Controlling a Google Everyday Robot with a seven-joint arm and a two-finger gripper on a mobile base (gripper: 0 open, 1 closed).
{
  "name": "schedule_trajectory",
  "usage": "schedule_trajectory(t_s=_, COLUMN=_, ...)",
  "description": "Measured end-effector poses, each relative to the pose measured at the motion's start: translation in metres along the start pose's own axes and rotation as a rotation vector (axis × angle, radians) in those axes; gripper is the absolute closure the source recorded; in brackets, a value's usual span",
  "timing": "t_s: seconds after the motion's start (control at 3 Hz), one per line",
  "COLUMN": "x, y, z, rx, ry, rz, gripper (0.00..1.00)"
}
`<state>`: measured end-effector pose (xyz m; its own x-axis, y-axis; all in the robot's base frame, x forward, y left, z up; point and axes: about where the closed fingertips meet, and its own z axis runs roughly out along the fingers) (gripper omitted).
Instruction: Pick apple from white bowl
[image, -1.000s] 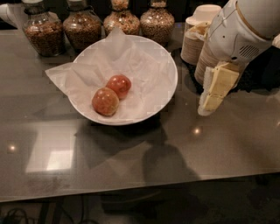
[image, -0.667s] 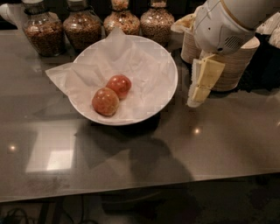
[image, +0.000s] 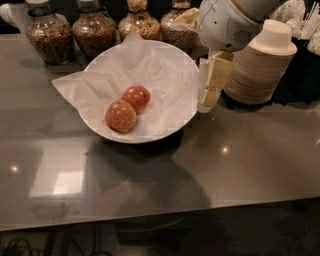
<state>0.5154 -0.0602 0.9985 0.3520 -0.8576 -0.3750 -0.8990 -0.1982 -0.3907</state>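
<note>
The apple (image: 120, 116), a round, dull brownish-red fruit mottled with yellow-orange, is your target. It lies in the near part of the wide, shallow, glossy white bowl (image: 145, 140), low in the hollow where a round thing would naturally settle. Touching it, just behind and a little to the right, is a brighter, smoother red-orange apple (image: 136, 98). Judge your approach so that this neighbour is not nudged.

Both fruits rest on a crumpled white paper sheet (image: 75, 89) that lines the bowl and spills over its left rim. It probably serves as a liner, and it could lift or slip under a grasp. The bowl stands on the dark, glossy grey bench (image: 250, 165).

The cream-coloured end effector (image: 207, 100) hangs pointing downward just outside the bowl's right rim, above the bench and well apart from the apple. It looks placed for a move in over the rim. It is fully open.

Right of the bowl, beyond the end effector, stands a stack of small cream paper bowls (image: 260, 65), nested to save room. Behind the bowl is a row of glass jars (image: 94, 31) filled with brown grains.

Counted: two apples, one white bowl, one paper sheet, one end effector, one stack, four jars.
</note>
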Motion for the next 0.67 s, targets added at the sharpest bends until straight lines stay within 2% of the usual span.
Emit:
schedule_trajectory(t_s=0.33, x=-0.006, y=-0.004, z=0.01, rx=-0.023, ry=-0.02, rz=-0.029, gripper=0.0)
schedule_trajectory(t_s=0.67, x=-0.012, y=-0.007, z=0.024, rx=-0.067, ry=-0.077, rz=-0.054, gripper=0.0)
